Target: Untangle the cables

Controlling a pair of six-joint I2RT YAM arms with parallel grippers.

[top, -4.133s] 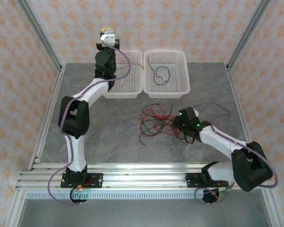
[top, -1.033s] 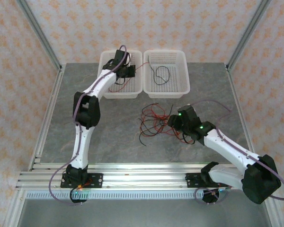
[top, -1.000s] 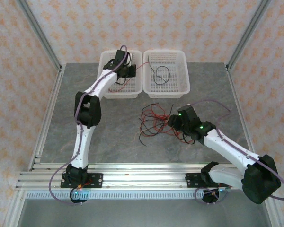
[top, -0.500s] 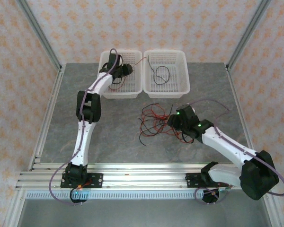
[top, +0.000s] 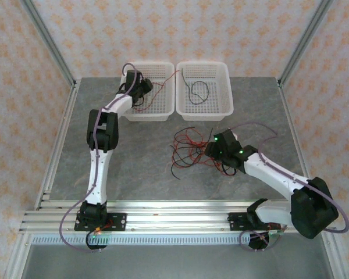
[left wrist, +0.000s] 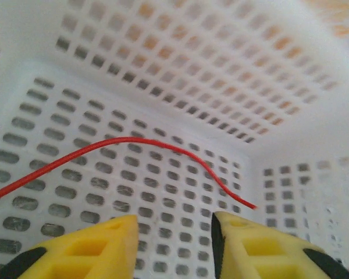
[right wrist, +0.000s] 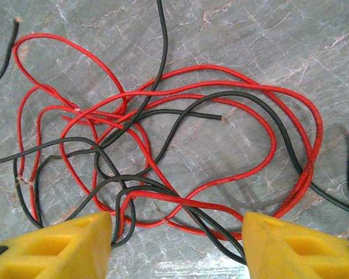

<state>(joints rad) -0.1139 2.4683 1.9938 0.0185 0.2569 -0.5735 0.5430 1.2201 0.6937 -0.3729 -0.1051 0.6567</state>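
Top external view: a messy tangle of red and black cables (top: 191, 149) can be seen lying loose on the grey table (top: 134, 168), a bit in front of two white baskets. The right gripper (top: 212, 150) is parked right at the tangle's right edge. One black cable (top: 196, 90) is curled up on its own in the right basket (top: 206, 115). The left gripper (top: 146, 88) is reached down into the left basket (top: 154, 115), where a single red cable (left wrist: 128, 139) is laid across the perforated floor, and in the top view its far end is draped up toward the rim between the two baskets. In the left wrist view the yellow fingertips (left wrist: 104, 244) are held apart with nothing pinched between them, and the red strand is arched just past them. Same deal in the right wrist view: the jaws are spread wide and empty. The knotted loops are spread over the marbled surface ahead of the tips, and a few strands run into the gap between them.
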